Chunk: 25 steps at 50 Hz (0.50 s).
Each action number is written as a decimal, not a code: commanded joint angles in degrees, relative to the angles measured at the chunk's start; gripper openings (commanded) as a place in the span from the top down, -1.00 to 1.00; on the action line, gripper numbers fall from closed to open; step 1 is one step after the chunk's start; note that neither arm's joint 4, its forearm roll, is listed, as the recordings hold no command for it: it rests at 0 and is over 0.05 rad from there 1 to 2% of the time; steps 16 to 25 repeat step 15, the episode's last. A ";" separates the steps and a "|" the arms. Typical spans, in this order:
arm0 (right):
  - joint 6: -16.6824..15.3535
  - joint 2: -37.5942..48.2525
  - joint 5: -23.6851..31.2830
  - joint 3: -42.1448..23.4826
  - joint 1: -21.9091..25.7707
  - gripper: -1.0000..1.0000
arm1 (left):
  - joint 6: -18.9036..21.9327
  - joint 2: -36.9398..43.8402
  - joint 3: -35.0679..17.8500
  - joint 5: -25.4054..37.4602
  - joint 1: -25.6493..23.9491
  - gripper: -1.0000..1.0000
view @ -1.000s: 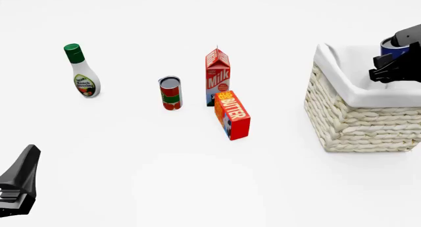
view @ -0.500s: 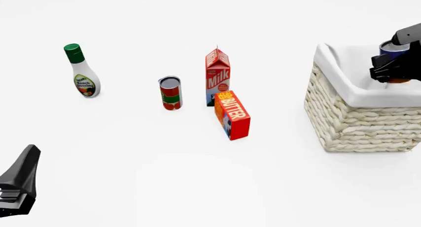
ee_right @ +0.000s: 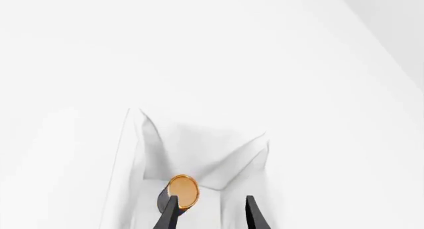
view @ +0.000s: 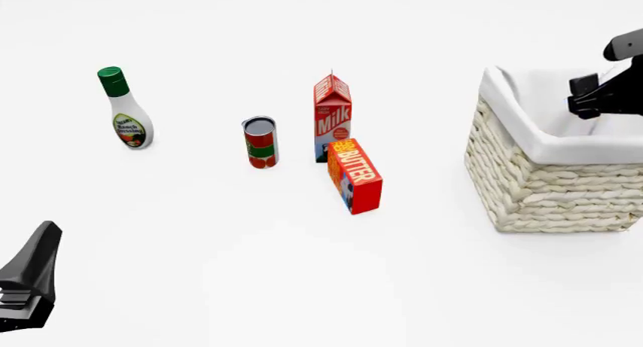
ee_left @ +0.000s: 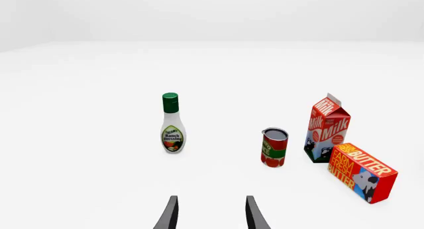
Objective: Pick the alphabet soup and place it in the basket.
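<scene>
Soup (ee_right: 180,191) stands upright inside the basket (view: 547,183), orange end toward my right wrist camera, down on the white lining near a corner; from the front view I can't see it at all, the basket wall hides it. Going left to right in the front view: my left gripper (view: 28,283) sits low at the near left edge, well apart from everything; its wrist view shows the two fingers (ee_left: 169,215) spread with nothing between them, so it's open and empty. Next the dressing bottle (view: 126,110), upright, green cap, far left of the group. Then the red-and-green can (view: 260,142), upright, standing alone. Just right of it the milk carton (view: 333,117), upright, and the butter box (view: 355,175) in front of it, near or touching the carton's base, I can't tell which. Well right of those the basket, cream wicker, white cloth over the rim. My right gripper (view: 595,97) hangs over the basket's far right side, above the rim. In its wrist view the fingers (ee_right: 253,214) are apart, the soup sits below and just beside one fingertip in the picture, not clamped, so open and holding nothing.
</scene>
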 commanded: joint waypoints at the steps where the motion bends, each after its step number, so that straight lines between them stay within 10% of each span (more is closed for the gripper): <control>1: 0.30 -0.78 0.43 -0.25 0.24 -1.00 | 0.00 0.00 0.00 0.00 0.00 -1.00; 25: 2.01 -5.05 1.02 0.57 1.19 -1.00 | 0.00 0.00 0.00 0.00 0.00 -1.00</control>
